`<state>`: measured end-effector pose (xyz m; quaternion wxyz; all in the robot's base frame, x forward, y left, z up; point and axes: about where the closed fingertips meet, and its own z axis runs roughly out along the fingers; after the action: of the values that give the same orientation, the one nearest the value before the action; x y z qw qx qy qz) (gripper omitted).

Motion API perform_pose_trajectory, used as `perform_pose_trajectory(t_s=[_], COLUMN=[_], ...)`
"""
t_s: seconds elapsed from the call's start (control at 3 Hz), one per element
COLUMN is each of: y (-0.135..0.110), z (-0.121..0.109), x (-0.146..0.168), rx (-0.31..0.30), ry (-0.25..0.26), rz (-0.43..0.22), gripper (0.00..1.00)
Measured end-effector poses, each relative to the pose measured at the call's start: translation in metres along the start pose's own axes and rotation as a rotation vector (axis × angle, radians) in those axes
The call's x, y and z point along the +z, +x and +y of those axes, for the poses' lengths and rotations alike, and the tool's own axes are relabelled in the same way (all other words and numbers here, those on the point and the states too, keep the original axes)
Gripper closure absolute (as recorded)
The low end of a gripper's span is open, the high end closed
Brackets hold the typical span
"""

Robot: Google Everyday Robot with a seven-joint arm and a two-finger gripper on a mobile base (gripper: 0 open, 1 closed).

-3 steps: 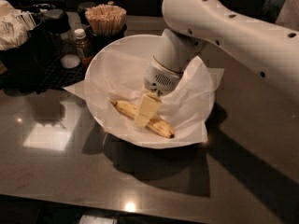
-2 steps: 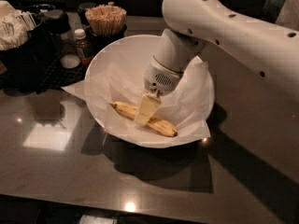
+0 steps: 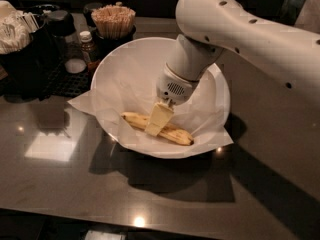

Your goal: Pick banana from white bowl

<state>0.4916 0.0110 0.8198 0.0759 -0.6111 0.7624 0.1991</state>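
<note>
The white bowl (image 3: 150,39) stands on the dark table, lined with crinkled white paper. The banana (image 3: 176,133), yellow with brown speckles, lies on the bowl's near side with its tip pointing right. My gripper (image 3: 155,129) reaches down into the bowl from the white arm (image 3: 235,29) and sits at the banana's middle, covering part of it. The banana still rests on the paper.
A holder of wooden sticks (image 3: 114,19) and a small bottle (image 3: 88,45) stand behind the bowl. A black organiser with napkins (image 3: 15,39) is at the far left. Paper corners (image 3: 80,104) stick out past the bowl's rim. The dark table (image 3: 75,184) stretches in front.
The gripper has sunk slightly lower onto the banana's middle. The paper flap on the bowl's right side has moved inward. The banana has moved slightly to the right.
</note>
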Motion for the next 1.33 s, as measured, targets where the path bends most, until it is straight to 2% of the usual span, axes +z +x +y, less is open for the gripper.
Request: perform_pose_trajectory(t_s=[0.33, 0.67, 1.0, 1.33], y=[0.000, -0.002, -0.006, 0.002], z=[0.000, 0.004, 0.016, 0.029], x=[0.000, -0.008, -0.031, -0.049], rx=[0.000, -0.029, -0.112, -0.178], ry=[0.000, 0.016, 0.070, 0.120], rz=[0.000, -0.013, -0.070, -0.121], gripper=[1.00, 1.00, 1.00, 1.00])
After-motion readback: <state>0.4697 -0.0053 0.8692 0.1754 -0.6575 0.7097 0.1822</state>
